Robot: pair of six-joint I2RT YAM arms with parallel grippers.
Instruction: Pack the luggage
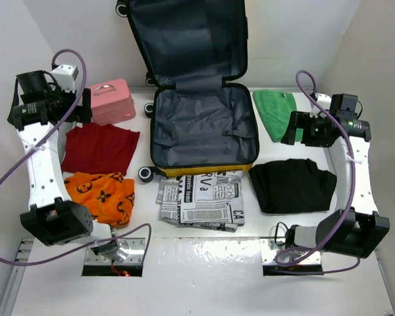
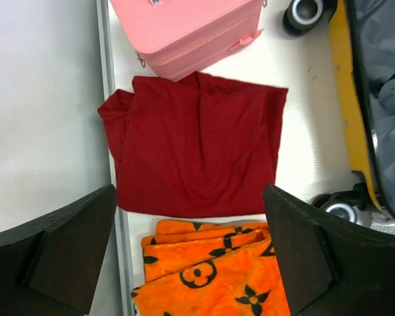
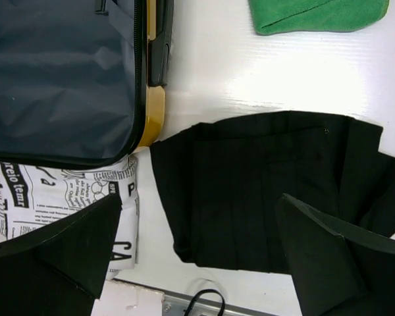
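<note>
Yellow hard-shell suitcase point(image 1: 204, 125), dark grey inside, is laid open at the far centre, lid propped against the far wall. A folded dark red garment point(image 2: 197, 151) is seen under the wide-open left gripper point(image 2: 189, 191), with the suitcase to its right; a folded black garment point(image 3: 263, 184) under the equally spread right gripper point(image 3: 199, 199), suitcase leftward. Neither is held. The outer shell is hidden.
</note>
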